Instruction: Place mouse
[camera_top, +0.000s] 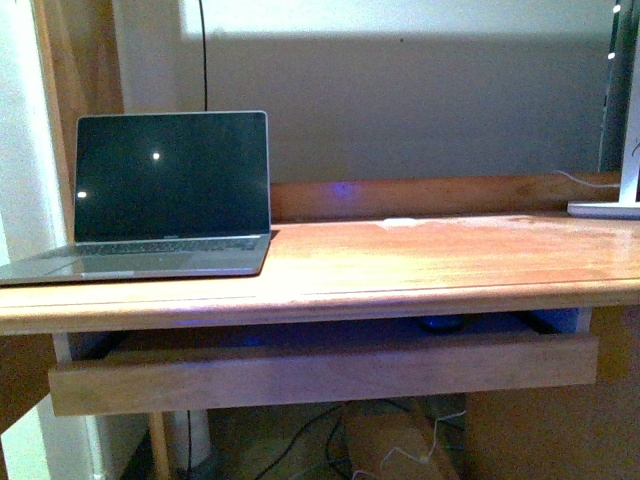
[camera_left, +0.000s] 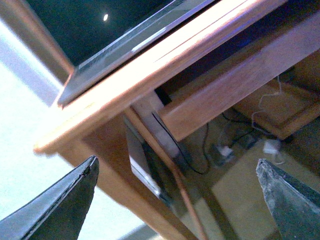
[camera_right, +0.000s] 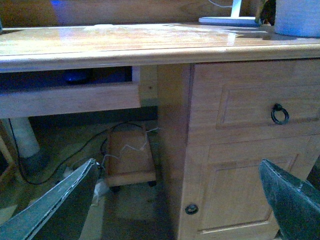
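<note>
Front view: the mouse (camera_top: 441, 322) lay in the pull-out tray (camera_top: 320, 372) beneath the desktop (camera_top: 450, 262), mostly hidden. Left wrist view: left gripper (camera_left: 176, 162) spread, empty. Right wrist view: right gripper (camera_right: 177, 164) spread, empty, well short of the tray. Judged light, rigid, slippery; best pinched across its sides.

Front cam: on body, about level w/ desk (camera_top: 450, 260) top, facing it square-on, mid-range. Left wrist cam: slightly above top, rolled, aimed down past left gripper (camera_left: 176, 161) at desk's left corner under laptop (camera_left: 100, 35), close. Right wrist cam: slightly above top, past right gripper (camera_right: 177, 161), facing cabinet (camera_right: 240, 125). Shared by all three: drawer (camera_top: 320, 372) front, desk top.
</note>
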